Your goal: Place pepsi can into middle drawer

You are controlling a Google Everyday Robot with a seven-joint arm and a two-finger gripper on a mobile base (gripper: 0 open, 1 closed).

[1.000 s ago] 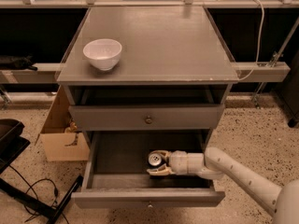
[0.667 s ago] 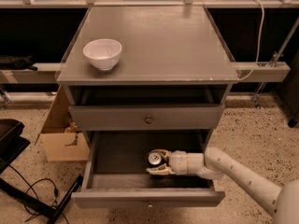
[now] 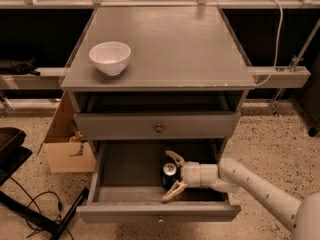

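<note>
Basically done, by my read. Status:

- pepsi can [image 3: 169, 173] is inside the middle drawer [image 3: 150, 211], upright on the dark floor, silver top facing up. It sits a bit toward 3 o'clock from the floor's centre, nearer the front wall than the back.
- gripper [image 3: 165, 176] is down in the drawer too, with the arm coming in from 4 o'clock over the drawer's right side.
- Jaws are spread wide. One finger curves past the can at 12 o'clock, the other at 6 o'clock, and the tips stand wider apart than the can. I see a gap on the 6 o'clock side. Contact on the 12 o'clock side is too close to call.
- Can looks like it's carrying its own weight on the floor, not hanging from the jaws.
- Middle drawer is pulled fully open. Upper drawer [image 3: 125, 126] is closed.
- white bowl [image 3: 110, 57] sits on the desk [image 3: 175, 44] at 10 o'clock, not involved.

Left to do, as I judge it: back the gripper out toward 3 o'clock, or lift it straight up, without clipping the can. The 12 o'clock finger is the risk, since a sideways drag could tip the can over. The task says nothing about closing the drawer, so the placement itself looks complete once the arm is out.
</note>
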